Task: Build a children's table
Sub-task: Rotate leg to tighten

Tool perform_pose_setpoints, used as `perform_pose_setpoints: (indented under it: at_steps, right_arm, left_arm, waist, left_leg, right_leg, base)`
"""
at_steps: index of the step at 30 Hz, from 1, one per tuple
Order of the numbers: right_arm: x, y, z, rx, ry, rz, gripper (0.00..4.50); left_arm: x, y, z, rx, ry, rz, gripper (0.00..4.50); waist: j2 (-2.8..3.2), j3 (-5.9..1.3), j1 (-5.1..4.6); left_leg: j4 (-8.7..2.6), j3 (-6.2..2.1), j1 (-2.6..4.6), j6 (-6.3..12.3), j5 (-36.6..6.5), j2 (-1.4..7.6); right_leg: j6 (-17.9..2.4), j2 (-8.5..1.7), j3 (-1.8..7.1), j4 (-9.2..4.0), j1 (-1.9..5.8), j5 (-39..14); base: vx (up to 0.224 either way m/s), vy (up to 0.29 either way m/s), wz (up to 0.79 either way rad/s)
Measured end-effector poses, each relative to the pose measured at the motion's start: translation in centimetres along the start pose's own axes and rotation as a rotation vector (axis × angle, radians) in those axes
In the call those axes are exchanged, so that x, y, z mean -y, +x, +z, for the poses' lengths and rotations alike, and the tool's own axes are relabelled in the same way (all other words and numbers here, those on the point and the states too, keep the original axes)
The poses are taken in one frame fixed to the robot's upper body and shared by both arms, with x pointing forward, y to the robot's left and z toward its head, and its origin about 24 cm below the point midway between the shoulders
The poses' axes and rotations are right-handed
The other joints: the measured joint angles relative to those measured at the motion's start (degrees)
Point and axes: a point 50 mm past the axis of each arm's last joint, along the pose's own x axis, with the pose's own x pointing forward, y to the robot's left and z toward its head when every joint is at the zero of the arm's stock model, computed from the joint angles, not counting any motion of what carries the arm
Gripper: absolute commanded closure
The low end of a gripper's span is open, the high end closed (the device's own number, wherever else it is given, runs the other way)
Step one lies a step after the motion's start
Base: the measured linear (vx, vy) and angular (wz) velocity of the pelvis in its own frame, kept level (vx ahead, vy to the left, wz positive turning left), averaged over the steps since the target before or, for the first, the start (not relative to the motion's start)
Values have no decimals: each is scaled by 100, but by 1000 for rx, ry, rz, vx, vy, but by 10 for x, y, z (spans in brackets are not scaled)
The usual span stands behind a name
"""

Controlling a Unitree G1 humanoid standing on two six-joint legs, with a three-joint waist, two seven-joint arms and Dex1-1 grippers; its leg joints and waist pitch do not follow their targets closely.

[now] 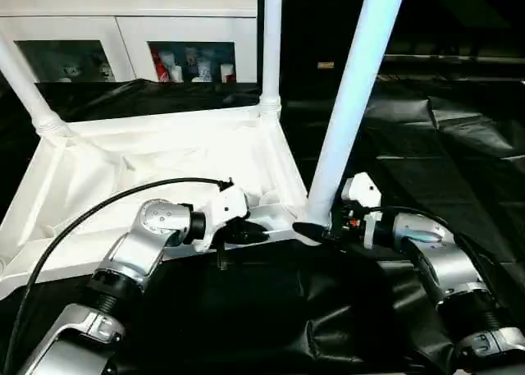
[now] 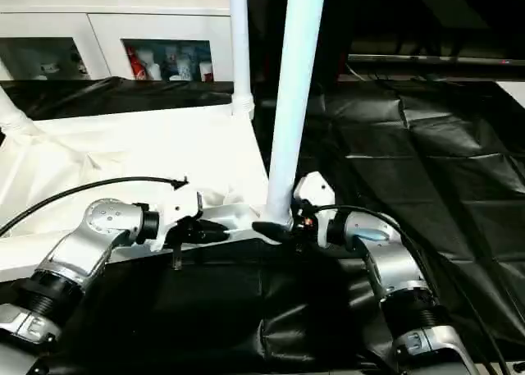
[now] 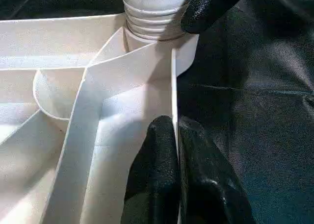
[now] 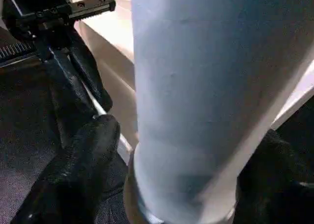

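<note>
The white tabletop (image 1: 164,157) lies upside down on black cloth, its ribbed underside facing up. Two white legs stand in its far corner sockets, one at the left (image 1: 25,84) and one at the right (image 1: 271,47). A third leg (image 1: 354,104) stands slightly tilted in the near right socket (image 3: 154,18). My right gripper (image 1: 316,231) is shut on this leg's base, one finger (image 4: 83,170) on each side. My left gripper (image 1: 246,231) is shut on the tabletop's near rim (image 3: 175,101), close to that socket, with its fingers (image 3: 157,180) pinching the thin wall.
A white glass-door cabinet (image 1: 131,30) with small items inside stands behind the tabletop. Wrinkled black cloth (image 1: 443,145) covers the surface to the right and in front. A black cable (image 1: 98,207) arcs over my left forearm.
</note>
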Motion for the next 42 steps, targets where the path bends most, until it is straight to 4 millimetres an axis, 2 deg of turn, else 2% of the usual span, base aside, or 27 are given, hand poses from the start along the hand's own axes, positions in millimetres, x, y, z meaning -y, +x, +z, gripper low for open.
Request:
perform_pose_setpoints:
  at_steps: [3,10,16,22,26,30,35,37,40,42]
  right_arm:
    - [1,0,0,-2,-2,-6,122]
    - [2,-1,0,-9,-23,-11,181]
    - [2,3,-4,3,7,-46,191]
    - [21,35,-7,47,172,-466,193]
    - [33,50,-3,20,249,-724,194]
    - [39,59,1,-12,280,-877,194]
    - [41,62,3,-5,280,-903,194]
    - [41,62,3,12,283,-899,124]
    - [41,60,1,51,301,-877,122]
    - [39,60,-1,53,305,-863,91]
  left_arm:
    - [0,0,0,-1,0,-1,450]
    - [0,0,0,-1,-3,-3,450]
    - [0,3,0,4,-15,15,450]
    - [-16,29,6,-17,-91,237,450]
    - [-19,54,17,-28,-163,354,450]
    - [-18,70,25,-36,-169,415,450]
    - [-18,72,27,-37,-134,427,450]
    - [-18,72,27,-36,-126,426,450]
    - [-19,68,26,-33,-106,421,450]
    - [-20,64,26,-29,-91,415,450]
  waist:
    - [0,0,5]
    - [0,0,9]
    - [-9,-6,7]
    - [-30,-16,-118]
    - [-35,-13,-128]
    - [-30,-16,-120]
    - [-32,-17,-122]
    - [-32,-17,-120]
    - [-31,-17,-121]
    - [-28,-16,-120]
  left_leg:
    - [1,0,0,0,0,0]
    - [1,0,1,0,0,0]
    - [4,0,10,0,0,0]
    - [11,-1,52,-2,0,-4]
    - [7,-2,67,-2,0,-8]
    - [2,-4,64,-1,0,-10]
    - [-2,-5,58,-2,0,-9]
    - [-3,-5,58,-2,-1,-9]
    - [-8,-5,44,-2,0,-8]
    - [-9,-5,20,-2,0,-7]
  right_leg:
    - [0,0,0,0,0,0]
    - [0,0,0,1,1,0]
    - [-1,0,0,1,13,0]
    - [4,-2,3,0,47,-1]
    - [10,-4,3,-9,57,-4]
    - [11,-4,2,-16,62,-3]
    - [12,-4,2,-14,58,0]
    - [10,-4,2,-11,59,1]
    - [7,-4,1,-5,40,3]
    - [2,-3,0,5,15,6]
  base:
    - [0,0,0]
    - [0,0,0]
    - [0,0,0]
    - [0,0,0]
    - [0,0,0]
    - [0,0,0]
    - [0,0,0]
    - [0,0,0]
    - [0,0,0]
    - [0,0,0]
